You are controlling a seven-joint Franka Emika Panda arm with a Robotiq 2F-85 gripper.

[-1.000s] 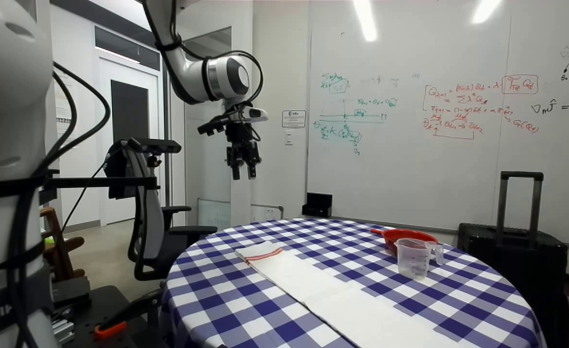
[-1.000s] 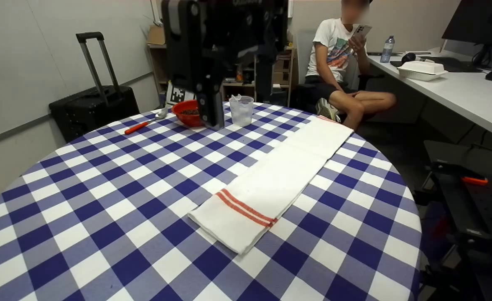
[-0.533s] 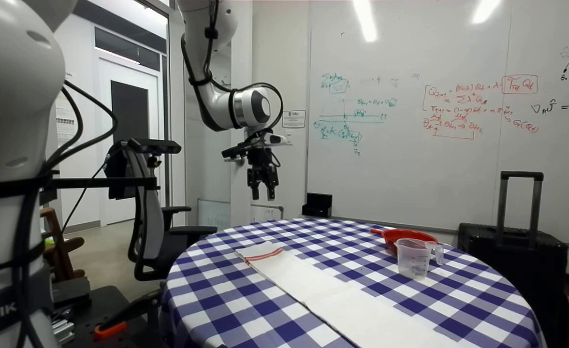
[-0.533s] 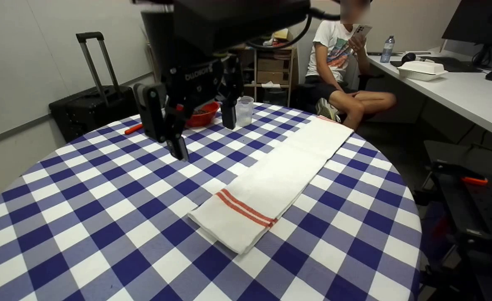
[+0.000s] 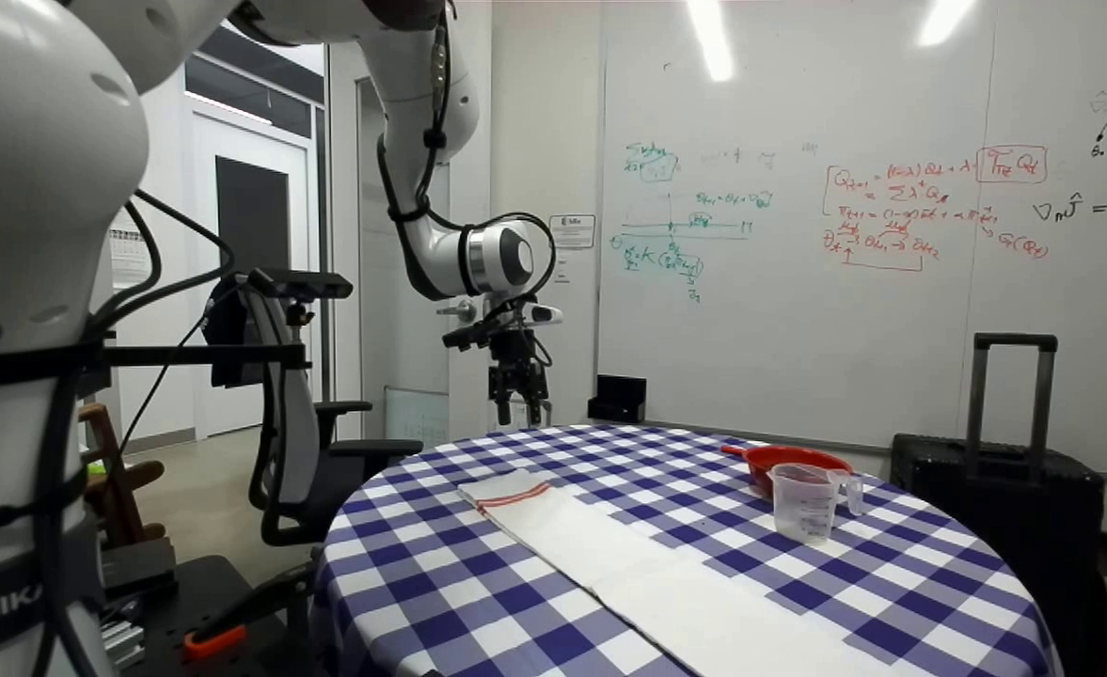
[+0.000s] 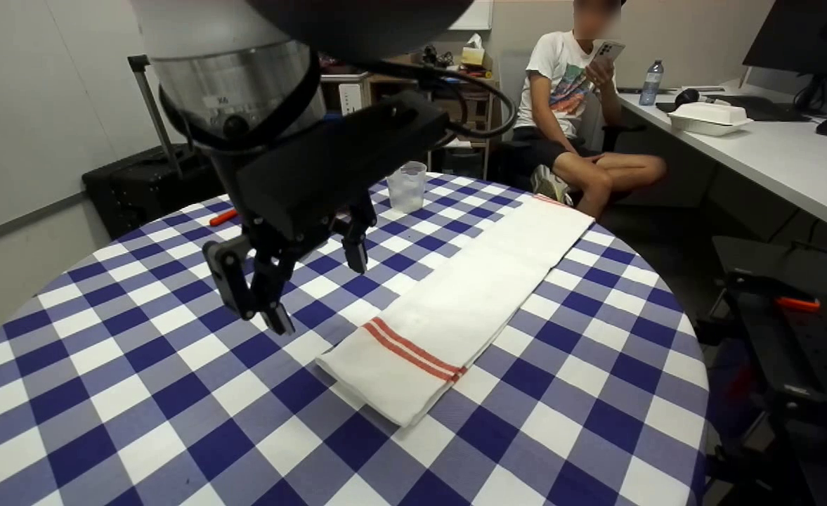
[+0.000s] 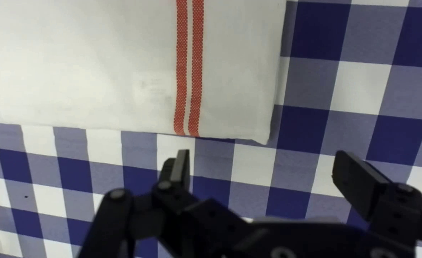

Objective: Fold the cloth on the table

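Your jaws are spread wide with nothing between them, hanging over the checked table [image 6: 195, 414] beside the striped end of the cloth [image 6: 476, 295], not touching it. In the wrist view you have one of the fingertips [image 7: 181, 168] just short of the cloth's long edge, in line with the pair of red stripes [image 7: 195, 71], while the opposite one sits out past the corner; that corner lies ahead of the gap. You are a little way above the table, well clear of it. The cloth lies flat as a long, narrow white strip, layers showing along its edge, and in an exterior view you can follow it out to the table's rim, where a little more red shows. Also on the table, apart from the cloth, you have a translucent measuring cup [image 5: 802, 508] standing upright and a red bowl [image 5: 793, 456] partly behind it. Beyond the table a person [image 6: 571, 84] sits holding a phone [image 6: 606, 50], and in both exterior views a black suitcase [image 5: 995, 536] stands with its handle raised.
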